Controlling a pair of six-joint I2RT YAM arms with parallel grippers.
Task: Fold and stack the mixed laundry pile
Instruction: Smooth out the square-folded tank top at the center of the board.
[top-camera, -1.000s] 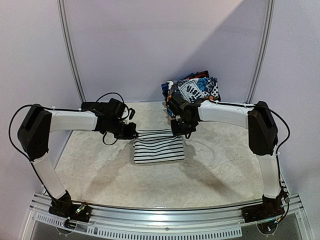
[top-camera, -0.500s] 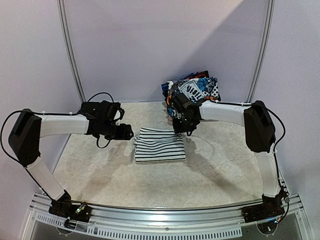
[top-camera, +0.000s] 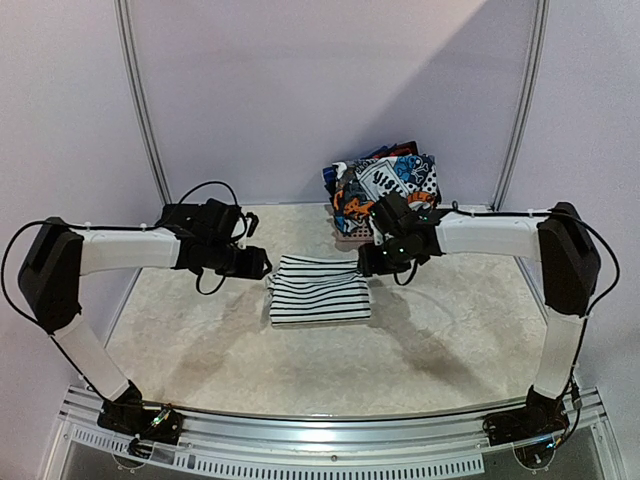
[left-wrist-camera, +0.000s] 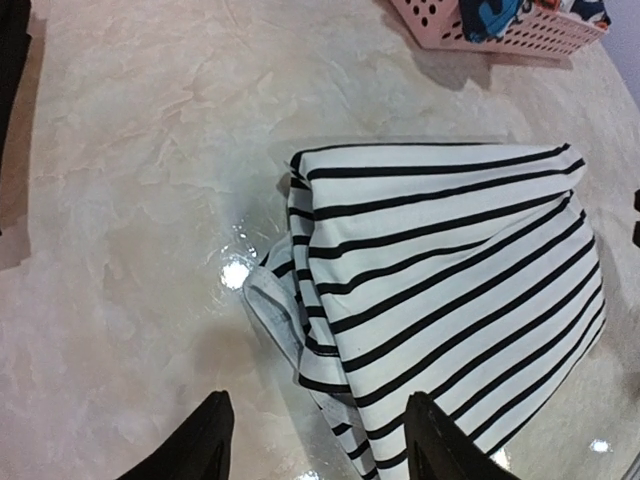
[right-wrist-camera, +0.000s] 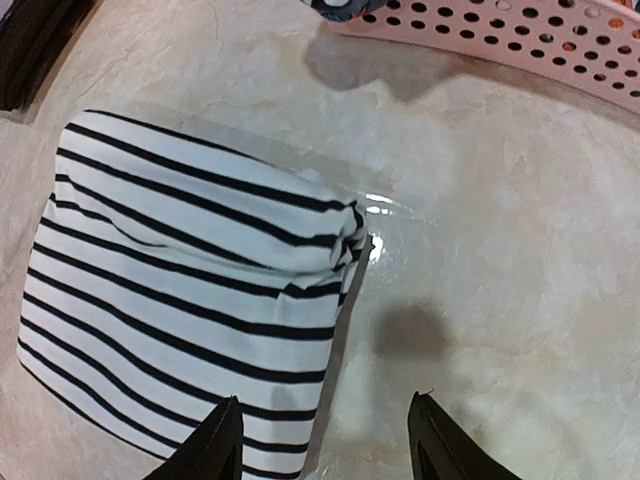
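Evidently soft and limp, the folded white black-striped garment (top-camera: 318, 290) mid-frame wants edge pinching; left gripper (top-camera: 258, 263) and right gripper (top-camera: 365, 262) gape empty.

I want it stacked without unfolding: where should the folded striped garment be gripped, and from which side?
Probably both side edges at once. The striped garment lies flat in layers, so the left gripper comes from the left, pinching every layer at the loose hem, and the right gripper from the right over the rounded fold.
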